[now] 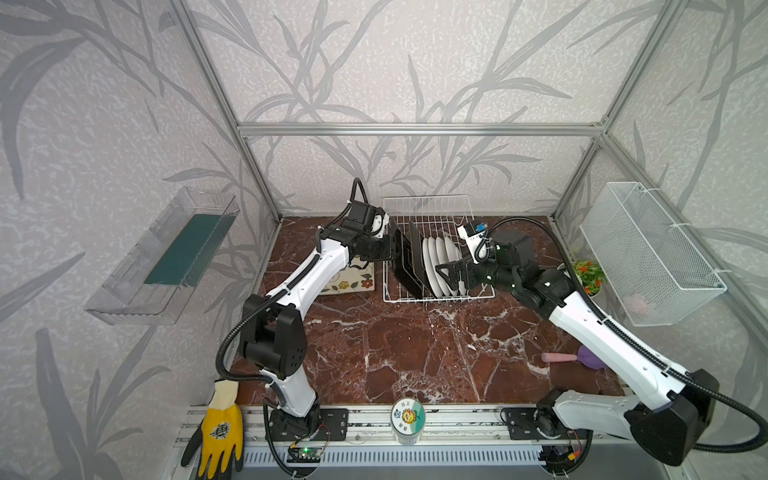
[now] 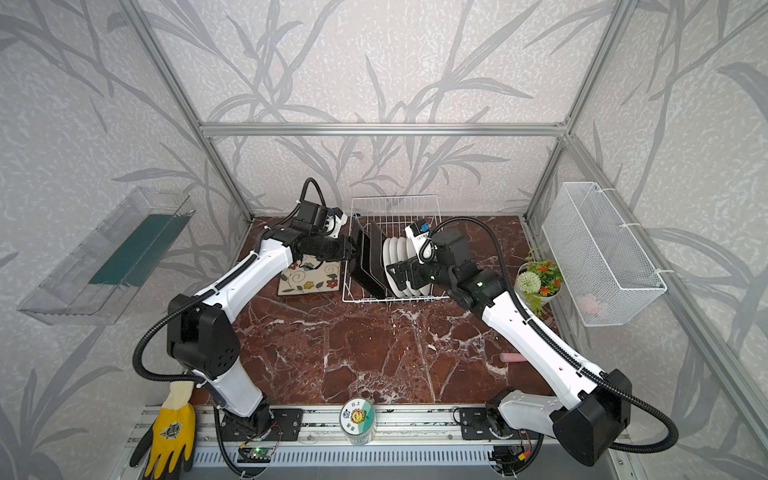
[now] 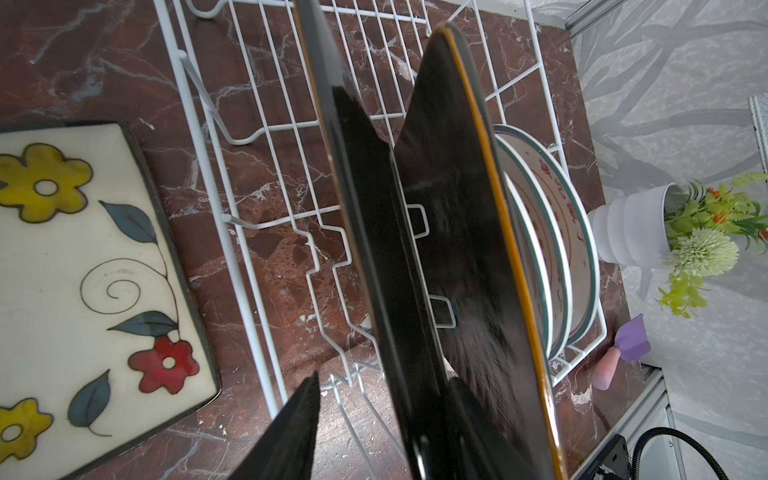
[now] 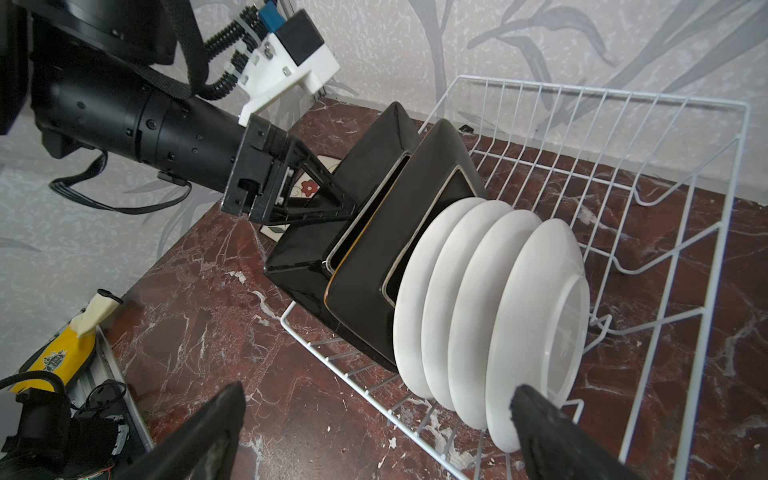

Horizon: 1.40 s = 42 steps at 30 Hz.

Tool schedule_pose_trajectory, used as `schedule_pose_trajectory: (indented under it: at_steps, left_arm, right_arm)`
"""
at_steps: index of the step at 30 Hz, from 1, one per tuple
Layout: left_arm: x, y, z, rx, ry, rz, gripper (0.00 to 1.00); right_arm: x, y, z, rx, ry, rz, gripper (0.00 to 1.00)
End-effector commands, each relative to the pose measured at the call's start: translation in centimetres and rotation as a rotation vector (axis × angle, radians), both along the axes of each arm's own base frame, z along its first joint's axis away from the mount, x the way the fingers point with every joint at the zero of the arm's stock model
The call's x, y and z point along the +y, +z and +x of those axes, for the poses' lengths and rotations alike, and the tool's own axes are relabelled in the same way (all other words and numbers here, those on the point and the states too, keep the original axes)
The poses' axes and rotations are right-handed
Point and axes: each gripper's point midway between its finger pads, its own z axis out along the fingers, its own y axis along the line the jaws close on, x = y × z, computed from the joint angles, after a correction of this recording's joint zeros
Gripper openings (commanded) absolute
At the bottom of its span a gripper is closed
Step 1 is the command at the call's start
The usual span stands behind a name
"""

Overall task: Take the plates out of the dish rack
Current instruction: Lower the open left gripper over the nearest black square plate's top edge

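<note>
Left gripper [image 1: 392,249] is at the dish rack's [image 1: 428,207] left end, its jaws set either side of the upper edge of the outermost black-backed plate [image 3: 365,208]. The left wrist view shows a gap between one finger [image 3: 291,428] and the plate, so the jaws stand apart and nothing is clamped yet. Right gripper [image 1: 446,272] hangs at the other end of the row by the round white plates [image 4: 478,311], jaws spread wide and holding nothing. One flowered square plate [image 1: 353,283] lies face up on the table [image 1: 415,353], just beside the rack's left side; I count that as unloaded. Standing in the slots: the outermost black-backed plate, a second black-backed plate [image 3: 453,208] close behind it, then four round white ones, all upright with a slight lean. By my reckoning that is one plate out and six to go, so the job is in its early part. The step in hand looks like taking hold of the second square plate to come out.
</note>
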Motion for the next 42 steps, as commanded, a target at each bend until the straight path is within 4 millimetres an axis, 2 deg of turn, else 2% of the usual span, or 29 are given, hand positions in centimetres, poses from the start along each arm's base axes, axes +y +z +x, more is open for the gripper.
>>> schedule_pose_trajectory:
  at_steps: [1,20,42]
  left_arm:
    - [-0.9,1.0,0.8,-0.016,0.001,-0.027,0.5]
    - [-2.3,-0.3,1.3,0.048,-0.007,-0.067,0.42]
    - [-2.5,-1.4,1.2,0.075,0.003,-0.064,0.35]
  right_arm:
    - [0.2,1.2,0.0,-0.04,0.011,0.009,0.99]
    - [0.4,1.1,0.2,-0.032,0.011,0.011,0.99]
    - [0.0,1.3,0.2,-0.031,-0.007,0.003,0.99]
